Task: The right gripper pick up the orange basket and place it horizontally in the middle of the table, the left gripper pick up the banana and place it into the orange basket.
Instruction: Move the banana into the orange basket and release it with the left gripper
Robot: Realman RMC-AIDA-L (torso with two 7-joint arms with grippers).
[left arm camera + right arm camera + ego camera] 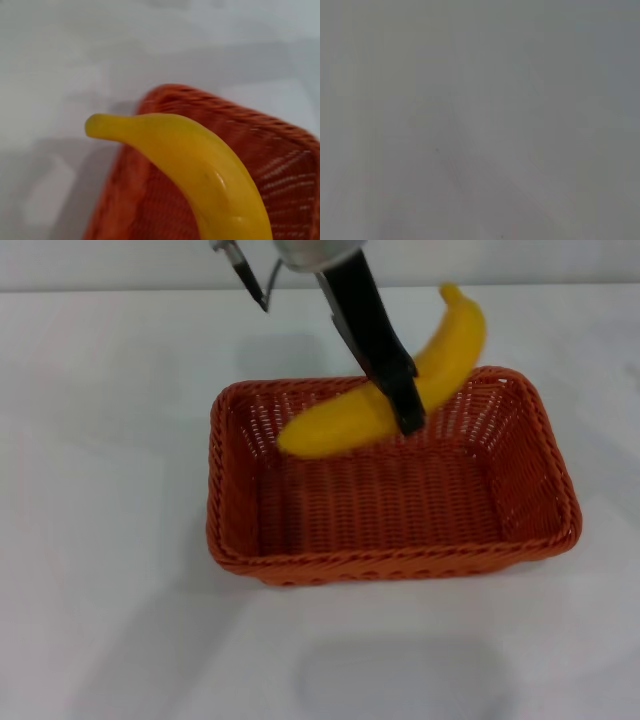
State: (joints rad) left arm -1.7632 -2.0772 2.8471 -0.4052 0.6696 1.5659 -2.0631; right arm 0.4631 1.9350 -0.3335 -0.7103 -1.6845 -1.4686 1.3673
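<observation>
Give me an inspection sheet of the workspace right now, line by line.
Surface: white table, basket resting on it.
Job's things: orange basket lies level near the middle; banana tilted over its far side, not yet set down.
Clutter: nothing seen.
Hands: left hand opening to let go of the banana, reaching in from the far side; right hand not in view.
Cables: thin dark lead by the arm.
Surroundings: nothing seen.

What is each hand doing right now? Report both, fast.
Left hand: opening to let go of the banana over the basket.
Right hand: not in view.
</observation>
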